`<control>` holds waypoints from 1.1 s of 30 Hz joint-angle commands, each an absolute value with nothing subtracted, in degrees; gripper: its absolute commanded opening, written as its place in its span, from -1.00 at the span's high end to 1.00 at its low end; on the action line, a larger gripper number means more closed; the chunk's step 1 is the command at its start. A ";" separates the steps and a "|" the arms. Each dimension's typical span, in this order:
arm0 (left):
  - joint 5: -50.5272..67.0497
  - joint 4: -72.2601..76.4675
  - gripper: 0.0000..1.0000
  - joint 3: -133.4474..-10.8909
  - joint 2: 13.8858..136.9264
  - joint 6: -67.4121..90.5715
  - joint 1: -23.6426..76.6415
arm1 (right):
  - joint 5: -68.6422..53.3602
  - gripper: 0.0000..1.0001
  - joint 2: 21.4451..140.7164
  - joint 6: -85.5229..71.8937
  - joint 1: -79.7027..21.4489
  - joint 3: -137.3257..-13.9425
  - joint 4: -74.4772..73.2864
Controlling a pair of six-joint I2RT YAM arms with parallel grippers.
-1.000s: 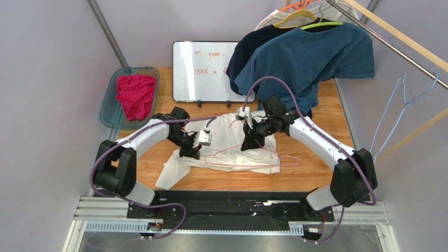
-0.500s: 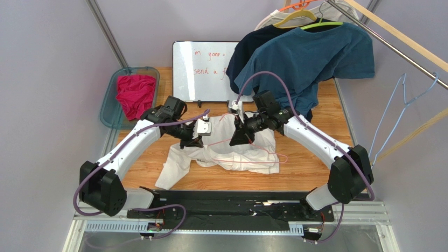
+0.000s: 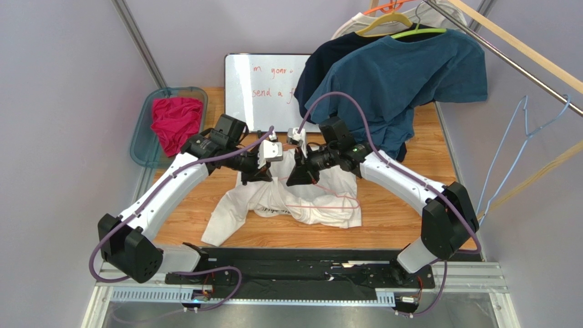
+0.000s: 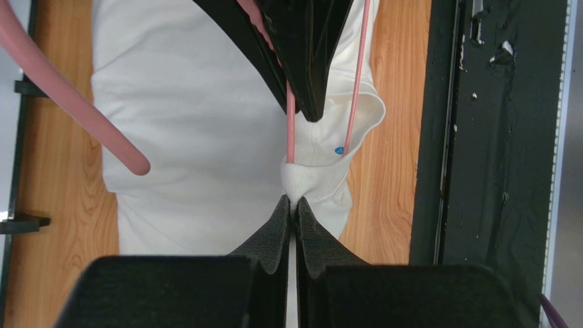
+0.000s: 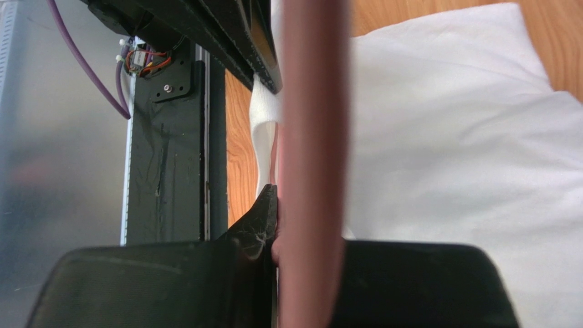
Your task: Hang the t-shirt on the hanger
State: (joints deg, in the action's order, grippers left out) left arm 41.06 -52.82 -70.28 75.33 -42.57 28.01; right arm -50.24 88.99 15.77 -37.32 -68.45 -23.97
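Note:
The white t-shirt lies bunched on the table, its neck end raised between the two grippers. My left gripper is shut on a fold of the collar, as the left wrist view shows at the gripper. The pink wire hanger lies partly on the shirt, and its wire runs down to the pinched collar. My right gripper is shut on the hanger's wire. Only one of the right gripper's fingers shows beside the wire.
A whiteboard stands at the back. A teal bin with a red cloth is at the back left. A teal-blue t-shirt hangs from a rail at the back right. A light blue wire hanger hangs on the right.
Both grippers have moved up and toward the back, closer together. The collar has been pulled up with them, the shirt has bunched, and the hanger has slid left along with it.

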 commanded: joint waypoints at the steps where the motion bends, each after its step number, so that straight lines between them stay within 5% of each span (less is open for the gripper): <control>1: 42.63 -47.56 1.00 -73.91 73.30 -37.01 28.56 | -49.39 1.00 88.86 13.37 -36.74 -69.08 -15.83; 12: 47.01 -46.57 0.98 -77.70 73.39 -34.53 28.56 | -54.05 1.00 90.44 6.68 -36.83 -70.31 -5.54; 14: 46.59 -51.74 0.68 -78.74 72.52 -41.55 28.56 | -54.14 1.00 90.35 6.24 -36.83 -69.96 -4.57; 15: 43.28 -56.73 0.34 -79.88 72.16 -44.01 28.56 | -54.14 1.00 90.00 6.24 -36.74 -69.70 -4.57; 18: 42.97 -63.17 -0.07 -81.38 70.75 -48.60 23.58 | -55.72 1.00 89.91 6.07 -36.39 -69.08 -4.31; 24: 39.47 -70.66 -0.37 -79.47 69.87 -62.21 18.28 | -58.53 1.00 90.79 2.47 -36.47 -68.99 -0.62; 33: 38.95 -58.83 -0.37 -72.70 71.63 -61.18 21.17 | -60.56 1.00 92.72 0.44 -38.67 -71.19 1.41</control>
